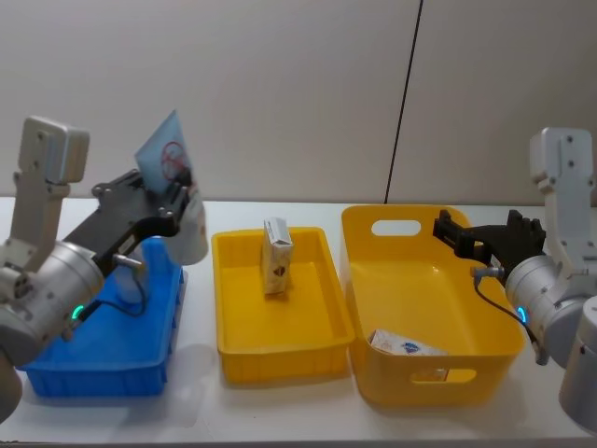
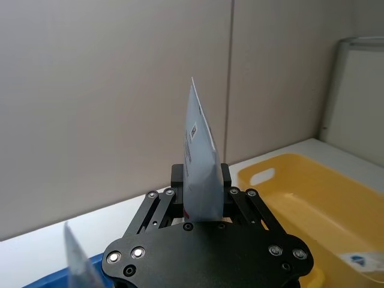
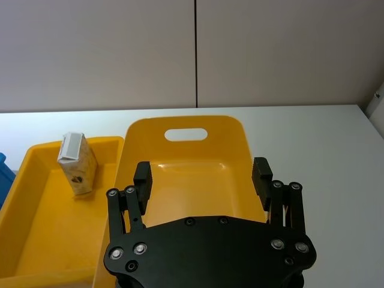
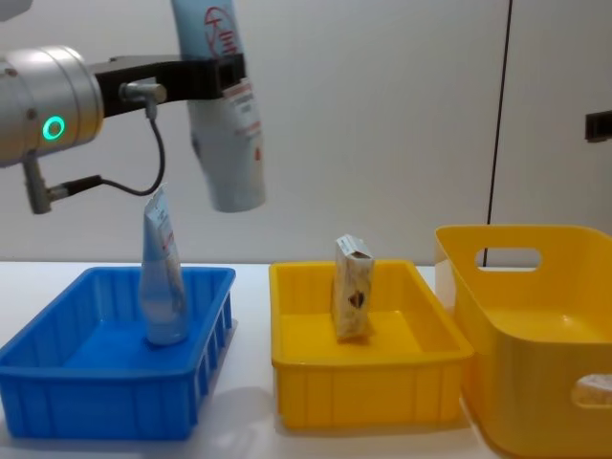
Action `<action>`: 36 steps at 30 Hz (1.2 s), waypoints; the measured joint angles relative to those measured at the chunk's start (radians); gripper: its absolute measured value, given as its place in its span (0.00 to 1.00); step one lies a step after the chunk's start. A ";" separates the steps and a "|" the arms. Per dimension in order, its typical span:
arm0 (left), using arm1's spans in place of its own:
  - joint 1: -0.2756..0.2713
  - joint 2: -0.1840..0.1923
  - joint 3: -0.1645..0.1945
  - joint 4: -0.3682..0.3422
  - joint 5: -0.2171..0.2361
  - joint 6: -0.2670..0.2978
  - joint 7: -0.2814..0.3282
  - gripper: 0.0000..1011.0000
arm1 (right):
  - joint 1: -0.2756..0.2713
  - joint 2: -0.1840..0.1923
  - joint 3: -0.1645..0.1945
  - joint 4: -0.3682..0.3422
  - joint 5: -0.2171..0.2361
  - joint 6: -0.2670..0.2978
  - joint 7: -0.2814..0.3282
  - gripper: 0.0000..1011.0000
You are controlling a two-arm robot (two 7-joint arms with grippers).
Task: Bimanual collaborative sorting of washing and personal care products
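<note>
Chest view: gripped tube (image 4: 226, 124) above blue tray (image 4: 96, 394) edge

In the chest view you are losing the top of the held squeeze tube (image 4: 229, 124) past the upper edge. The yellow basket (image 4: 497, 287) is running off the right and bottom edges, so the lying carton (image 4: 595, 387) is peeping in as a corner only. In the left wrist view the left gripper (image 2: 201, 177) is hiding the held tube's lower end, and the bottom edge is cutting off the standing squeeze tube (image 2: 77, 258). Both cartons' print is reading too small to make out.
</note>
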 joint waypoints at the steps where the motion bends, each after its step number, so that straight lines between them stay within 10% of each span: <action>1: -0.003 0.000 0.002 0.004 -0.005 -0.001 -0.009 0.28 | 0.000 0.000 0.000 0.000 0.000 0.000 0.000 0.99; 17: -0.142 -0.048 0.093 0.155 -0.067 -0.048 -0.196 0.28 | 0.000 0.000 0.000 0.000 0.000 0.000 0.000 0.99; 36: -0.214 -0.078 0.140 0.237 -0.080 -0.072 -0.266 0.28 | -0.008 0.049 -0.018 -0.019 -0.003 0.014 0.065 0.99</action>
